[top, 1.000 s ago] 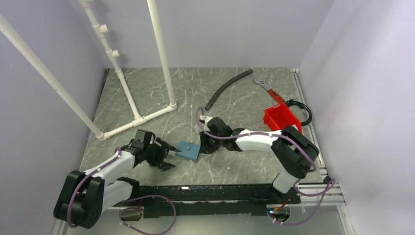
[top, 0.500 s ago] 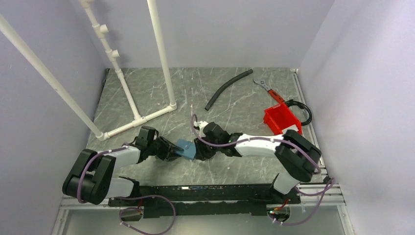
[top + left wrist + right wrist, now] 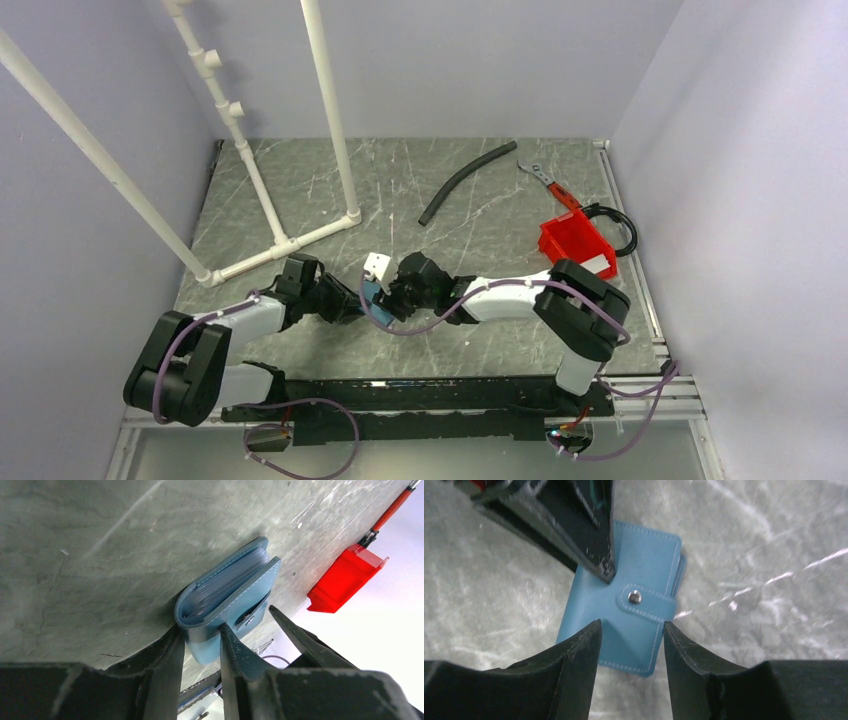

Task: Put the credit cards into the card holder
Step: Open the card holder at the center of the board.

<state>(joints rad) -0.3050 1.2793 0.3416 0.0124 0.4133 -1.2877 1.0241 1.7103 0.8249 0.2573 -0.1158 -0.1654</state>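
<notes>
The card holder (image 3: pixel 624 610), a blue bifold wallet, is folded shut with its snap strap fastened. In the top view only a sliver of it (image 3: pixel 371 298) shows between the two grippers. My left gripper (image 3: pixel 200 630) is shut on the wallet's folded spine (image 3: pixel 225 597), which is tipped up on edge on the table. Layered pocket edges show inside it. My right gripper (image 3: pixel 631 625) is open, its fingers straddling the strap end from above. One left finger (image 3: pixel 596 540) rests on the cover. No loose credit cards are in view.
A red bin (image 3: pixel 575 243) stands at the right, with a black cable (image 3: pixel 618 225) behind it. A red-handled tool (image 3: pixel 548 182) and a black hose (image 3: pixel 465 180) lie at the back. A white pipe frame (image 3: pixel 290 235) stands at the left.
My left gripper has closed on the wallet. My right gripper has moved left over it. The wallet has shifted slightly left and tipped up.
</notes>
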